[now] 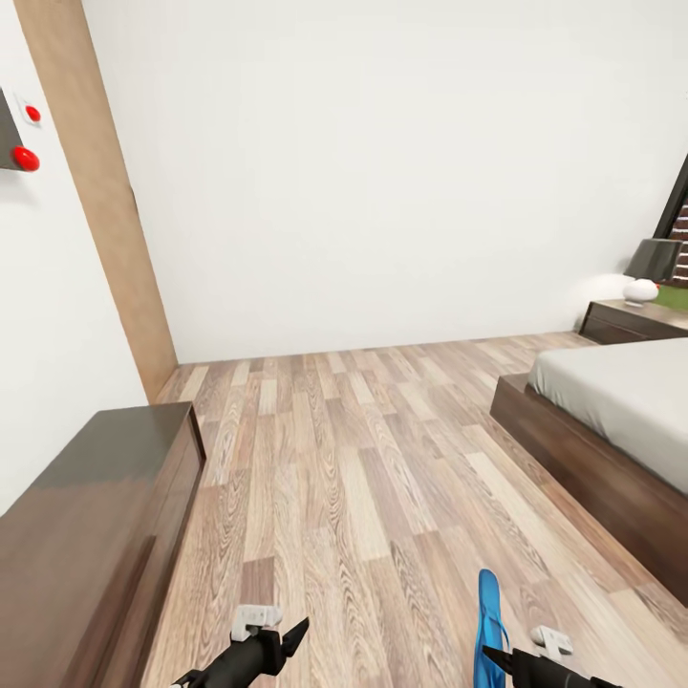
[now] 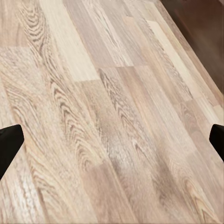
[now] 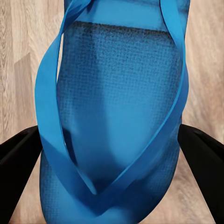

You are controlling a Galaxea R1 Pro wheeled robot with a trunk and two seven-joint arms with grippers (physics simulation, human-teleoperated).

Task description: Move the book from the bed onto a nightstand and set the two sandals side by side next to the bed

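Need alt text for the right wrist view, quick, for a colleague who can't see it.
A bright-blue flat sandal with blue straps lies lengthwise between the right gripper's two black fingers, which sit against its edges. Pale wood-plank floor shows behind it.

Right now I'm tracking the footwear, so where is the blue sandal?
The sandal sits low right in the head view, held between the right gripper fingers above the floor, near the bed.

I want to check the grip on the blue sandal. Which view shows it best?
The right wrist view: the sandal shows close up, sole and straps clear, between the right end effector's dark fingers. The head view shows it as a thin blue strip edge-on above that end effector.
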